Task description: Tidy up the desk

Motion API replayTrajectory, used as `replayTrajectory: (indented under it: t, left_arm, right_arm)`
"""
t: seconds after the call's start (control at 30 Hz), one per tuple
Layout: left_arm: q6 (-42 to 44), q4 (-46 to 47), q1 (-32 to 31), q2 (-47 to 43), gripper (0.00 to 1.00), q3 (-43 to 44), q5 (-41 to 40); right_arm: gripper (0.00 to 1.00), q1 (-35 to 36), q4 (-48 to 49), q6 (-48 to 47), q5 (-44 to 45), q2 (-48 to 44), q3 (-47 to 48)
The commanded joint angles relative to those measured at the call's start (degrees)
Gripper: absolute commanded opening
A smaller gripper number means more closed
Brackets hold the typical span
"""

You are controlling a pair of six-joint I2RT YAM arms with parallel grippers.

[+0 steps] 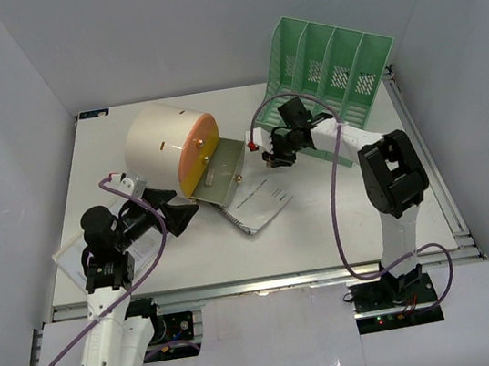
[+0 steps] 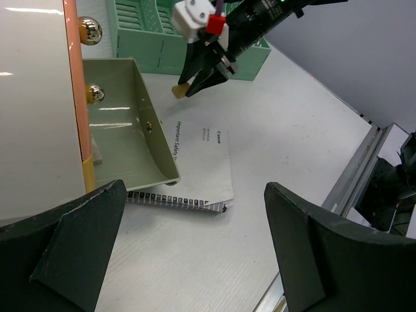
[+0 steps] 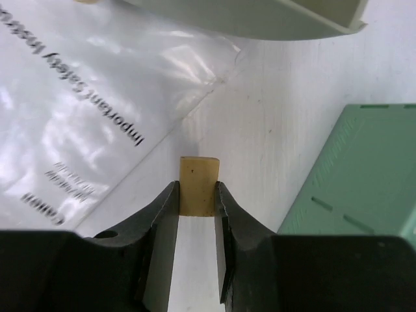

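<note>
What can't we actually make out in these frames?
Left wrist: the drawer holds a small white item, half hidden behind the drawer box.
Right wrist: the tan block is partly hidden between the fingers of the right gripper; its kind is unclear.
Right wrist: the booklet small print is lost to glare and the frame edge.
Top view: the file rack dividers hide its slot bottoms.

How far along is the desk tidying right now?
Early. Done: the cream drawer box has its drawer pulled open. In hand: the right gripper is shut on a small tan block over the desk near the mint-green file rack. The left gripper is open and empty. Left: the Canon safety booklet lies loose, partly under the drawer, and the block is not yet put away.
</note>
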Motion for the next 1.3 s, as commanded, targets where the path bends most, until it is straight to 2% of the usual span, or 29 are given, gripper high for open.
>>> replayTrajectory:
  t: [0.0,0.17,0.37,0.5,0.63,0.8,0.9,1.0,1.1,1.17,1.27]
  left_arm:
    - [0.5,0.3,-0.2,-0.7,0.98,1.0,0.1]
    - [0.6,0.5,-0.1,-0.8,0.98,1.0,-0.2]
    - [0.8,0.3,-0.1,-1.6,0.98,0.9,-1.4]
    - [0.8,0.3,-0.1,-1.7,0.98,0.9,-1.9]
    - [0.7,0.5,-0.1,-2.2,0.98,0.9,-3.2]
    - [-0.3,0.3,-0.1,-2.7,0.98,2.7,-8.2]
    - [-0.9,-0.1,-0.1,-0.3,0.98,6.2,-10.5]
    - [-0.8,-3.0,-0.1,4.1,0.98,12.2,-13.7]
    - [-0.1,-4.5,-0.1,8.6,0.98,18.4,-18.1]
    - [0.6,-5.0,-0.1,13.1,0.98,22.0,-22.6]
    - [1.0,-4.4,0.7,20.0,0.98,26.4,-25.6]
  right_arm:
    - [0.08,1.2,2.6,3.3,-4.1,-10.0,-3.1]
    - [0.1,6.6,2.0,6.7,-4.9,-11.2,0.8]
    - [0.13,12.8,0.6,9.3,-0.4,-3.8,9.5]
    - [0.3,14.6,0.1,9.6,3.2,1.0,15.1]
    - [0.57,14.7,0.8,11.6,3.6,3.0,16.5]
    - [0.62,14.7,2.3,14.6,0.5,-1.8,14.7]
    - [0.61,14.4,4.3,17.5,-0.1,-7.2,12.5]
    - [0.55,13.6,10.3,24.1,1.7,-12.6,5.2]
    - [0.28,13.0,16.0,29.1,6.0,-16.7,-1.4]
    - [0.1,11.6,22.3,42.0,13.1,-19.4,-7.3]
    - [0.08,10.3,24.7,52.1,14.9,-18.6,-11.4]
